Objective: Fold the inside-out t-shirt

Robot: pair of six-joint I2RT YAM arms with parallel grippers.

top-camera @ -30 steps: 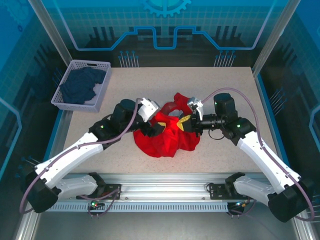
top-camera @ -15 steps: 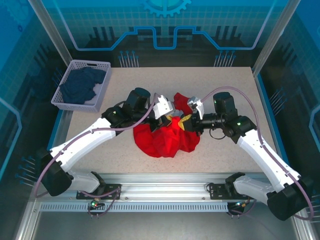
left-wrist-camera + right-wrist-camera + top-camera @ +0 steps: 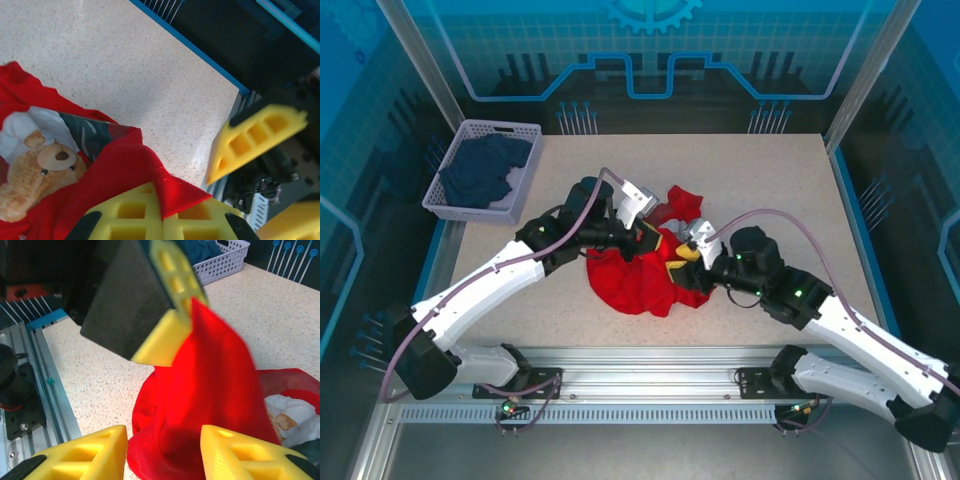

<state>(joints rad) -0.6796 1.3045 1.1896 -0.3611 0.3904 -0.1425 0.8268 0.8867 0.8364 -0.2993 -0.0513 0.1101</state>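
The inside-out t-shirt (image 3: 638,282) lies crumpled in a red heap at mid-table, a bear print (image 3: 47,162) showing on its inner face. My left gripper (image 3: 646,240) is shut on a hemmed fold of it (image 3: 167,185), and its yellow fingers (image 3: 132,215) pinch the cloth up into a peak (image 3: 215,365). My right gripper (image 3: 691,251) hangs open just right of that grip, with its fingers (image 3: 85,457) spread either side of the raised cloth and holding nothing. In the left wrist view one right finger (image 3: 255,140) floats beside the pinch.
A lavender basket (image 3: 453,195) holding a dark navy garment (image 3: 480,172) stands at the back left corner; it also appears far off as the basket (image 3: 222,262). Bare speckled tabletop (image 3: 770,190) lies behind and right of the shirt. The aluminium rail (image 3: 650,370) runs along the near edge.
My left gripper swung right over the shirt and shut on a fold. My right gripper let go, opened, and its arm dropped back toward the near edge.
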